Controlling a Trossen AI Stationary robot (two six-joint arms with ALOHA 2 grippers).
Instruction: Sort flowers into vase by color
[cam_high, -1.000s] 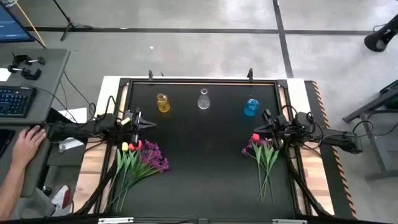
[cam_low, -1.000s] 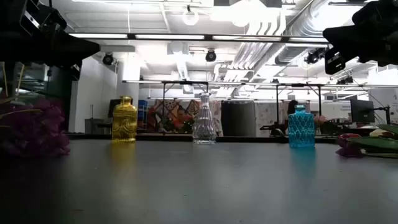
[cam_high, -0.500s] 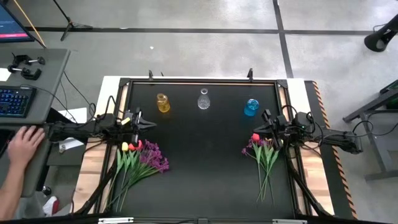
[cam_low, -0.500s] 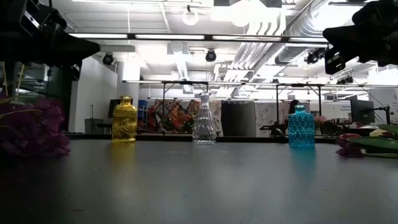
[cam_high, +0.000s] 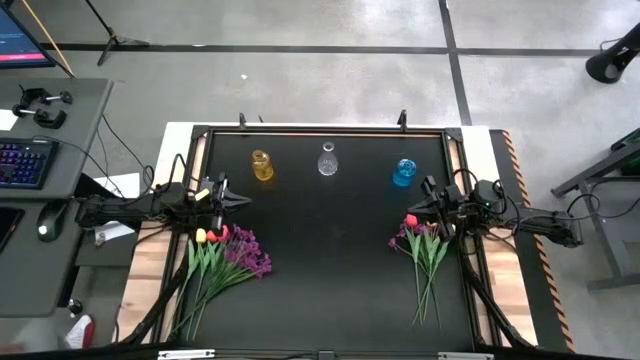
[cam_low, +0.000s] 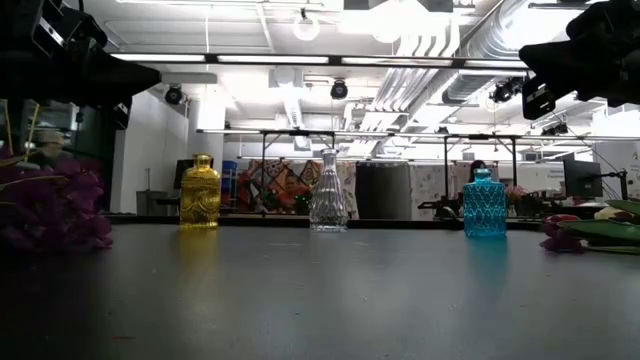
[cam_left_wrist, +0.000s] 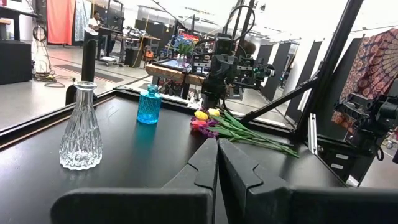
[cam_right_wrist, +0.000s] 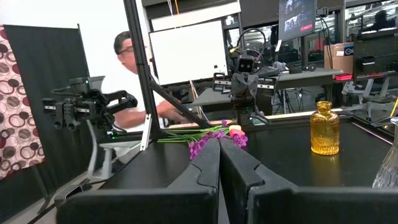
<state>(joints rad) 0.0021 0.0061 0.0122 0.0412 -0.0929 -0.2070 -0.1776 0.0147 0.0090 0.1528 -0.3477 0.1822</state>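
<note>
Flowers (cam_high: 222, 262) at left edge, flowers (cam_high: 428, 250) right

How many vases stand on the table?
3, in a row along the table's far edge: yellow vase on the left, clear vase in the middle, blue vase on the right.

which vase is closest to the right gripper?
The blue vase, at the right end of the vase row, just beyond the right gripper. The clear vase and yellow vase stand farther left.
</note>
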